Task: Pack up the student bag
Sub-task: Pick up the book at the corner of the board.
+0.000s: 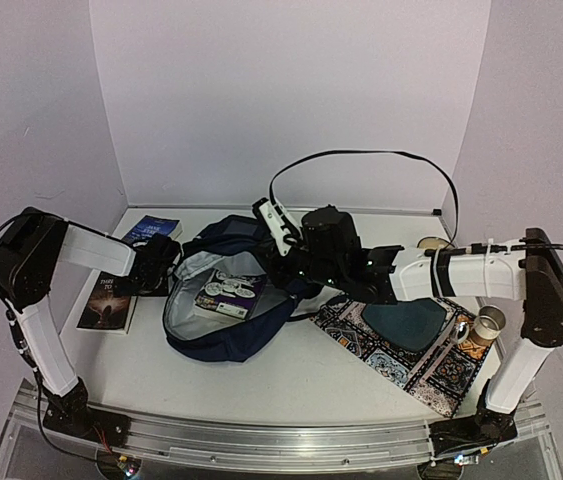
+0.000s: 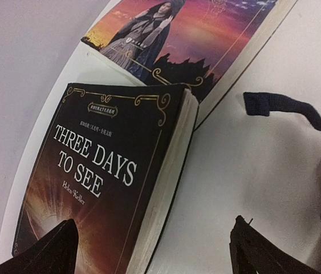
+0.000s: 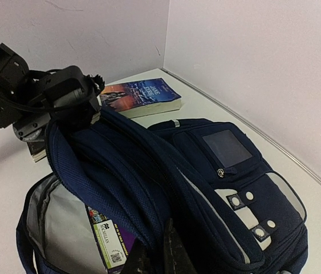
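The student bag [image 1: 223, 330] lies open in the middle of the table, showing grey lining and a purple book [image 1: 229, 292] inside. In the right wrist view the bag [image 3: 234, 188] shows its grey-blue panel and white patches. My right gripper [image 1: 289, 268] is at the bag's right rim. Its fingers [image 3: 177, 254] are pinched on the navy fabric of the opening and hold it raised. My left gripper [image 1: 156, 265] is open and empty, low over the "Three Days to See" book [image 2: 103, 188]. One finger [image 2: 46, 251] is over the cover, the other over bare table.
A second book with a blue cover [image 1: 151, 230] lies behind the first, near the back wall. A patterned mat [image 1: 431, 370] with a dark teal item [image 1: 406, 322] lies right of the bag. A mug stands at the far right. A bag strap [image 2: 297, 114] lies near the books.
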Action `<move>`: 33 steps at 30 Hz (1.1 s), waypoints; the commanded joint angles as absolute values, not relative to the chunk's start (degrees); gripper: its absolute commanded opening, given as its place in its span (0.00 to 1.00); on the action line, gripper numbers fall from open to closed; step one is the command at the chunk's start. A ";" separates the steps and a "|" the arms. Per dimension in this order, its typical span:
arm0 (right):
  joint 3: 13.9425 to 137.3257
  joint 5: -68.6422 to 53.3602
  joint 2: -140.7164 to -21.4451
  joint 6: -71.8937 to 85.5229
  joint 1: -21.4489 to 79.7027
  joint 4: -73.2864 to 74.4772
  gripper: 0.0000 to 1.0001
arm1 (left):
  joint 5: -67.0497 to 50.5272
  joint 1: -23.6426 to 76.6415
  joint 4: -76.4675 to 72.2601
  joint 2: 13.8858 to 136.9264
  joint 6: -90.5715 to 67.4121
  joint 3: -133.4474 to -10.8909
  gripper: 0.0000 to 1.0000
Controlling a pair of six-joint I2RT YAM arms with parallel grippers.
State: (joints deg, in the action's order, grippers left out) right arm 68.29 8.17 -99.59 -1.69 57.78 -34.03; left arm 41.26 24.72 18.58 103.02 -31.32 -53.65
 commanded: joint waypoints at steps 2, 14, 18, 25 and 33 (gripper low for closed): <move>72.29 8.96 -97.38 -0.88 57.08 -42.93 0.00 | 46.84 23.53 20.87 107.30 -30.25 -57.63 0.90; 72.60 8.60 -97.50 -0.63 57.08 -42.98 0.00 | 49.12 21.81 27.22 113.95 -31.98 -61.42 0.69; 72.51 8.55 -97.21 -0.72 57.12 -42.98 0.00 | 49.57 21.70 28.22 113.78 -32.23 -61.09 0.51; 72.25 8.46 -96.63 -0.72 57.09 -43.12 0.00 | 48.65 21.71 30.62 109.46 -32.15 -61.60 0.17; 72.37 9.01 -96.23 -0.89 57.07 -43.11 0.00 | 39.80 21.72 37.50 93.60 -33.56 -62.65 0.00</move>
